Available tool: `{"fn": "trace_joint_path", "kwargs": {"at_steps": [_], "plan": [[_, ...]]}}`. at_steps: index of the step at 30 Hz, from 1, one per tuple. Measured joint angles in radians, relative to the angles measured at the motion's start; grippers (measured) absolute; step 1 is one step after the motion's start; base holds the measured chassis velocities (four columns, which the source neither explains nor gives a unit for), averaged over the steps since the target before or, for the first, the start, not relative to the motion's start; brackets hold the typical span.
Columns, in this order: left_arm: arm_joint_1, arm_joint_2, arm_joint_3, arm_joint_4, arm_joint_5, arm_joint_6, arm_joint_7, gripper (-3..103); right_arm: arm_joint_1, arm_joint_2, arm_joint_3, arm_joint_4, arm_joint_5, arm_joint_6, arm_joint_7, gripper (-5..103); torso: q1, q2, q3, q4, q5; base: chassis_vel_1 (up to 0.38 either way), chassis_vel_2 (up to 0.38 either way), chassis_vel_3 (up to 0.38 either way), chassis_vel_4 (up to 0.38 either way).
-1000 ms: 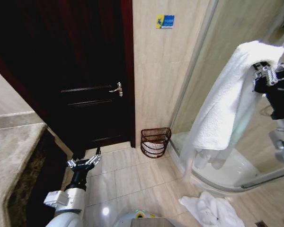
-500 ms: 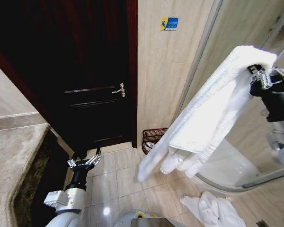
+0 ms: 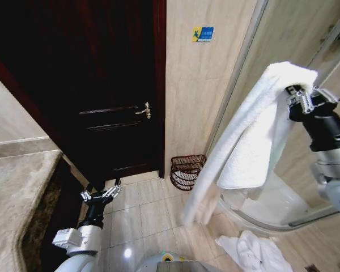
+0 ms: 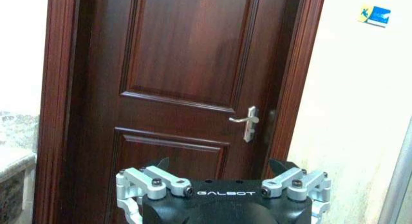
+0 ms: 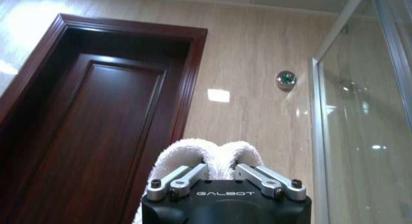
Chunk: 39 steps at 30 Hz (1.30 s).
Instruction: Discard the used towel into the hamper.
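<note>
A long white towel (image 3: 250, 136) hangs from my right gripper (image 3: 294, 93), which is raised high on the right and shut on the towel's top fold (image 5: 215, 159). The cloth trails down and leftward, its lower end blurred above the floor tiles. The hamper (image 3: 187, 171), a small dark reddish-brown wire basket, stands on the floor against the tiled wall beside the door, below and left of the hanging towel. My left gripper (image 3: 102, 194) rests low on the left, open, facing the dark wooden door (image 4: 193, 89).
A second white towel (image 3: 252, 252) lies crumpled on the floor at the lower right. A glass shower enclosure (image 3: 283, 192) with a curved base fills the right side. A stone counter (image 3: 17, 187) runs along the left.
The towel swung back rightward and now hangs more vertically, uncovering the hamper. My right gripper shifted slightly left and lower in the view. The left arm stayed put.
</note>
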Motion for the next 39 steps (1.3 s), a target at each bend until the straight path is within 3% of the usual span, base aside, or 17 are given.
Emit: {"fn": "trace_joint_path", "kwargs": {"at_steps": [20,29,39], "plan": [[0.0,0.0,0.0,0.0,0.0,0.0,0.0,100,0.003,0.003,-0.013,0.001,-0.016,0.006,-0.009,5,-0.003,-0.006,-0.003,0.0004,-0.0003,-0.118,0.126,0.116,-0.116],[0.0,0.0,0.0,0.0,0.0,0.0,0.0,100,0.034,-0.061,0.051,0.014,0.018,0.002,0.024,5,-0.002,-0.009,-0.004,0.0005,-0.0002,-0.238,0.227,0.215,-0.208],[0.0,0.0,0.0,0.0,0.0,0.0,0.0,100,0.036,-0.066,0.052,0.013,0.021,0.001,0.025,5,-0.005,-0.008,-0.005,-0.0004,-0.0003,0.0,0.004,-0.011,0.014]]}}
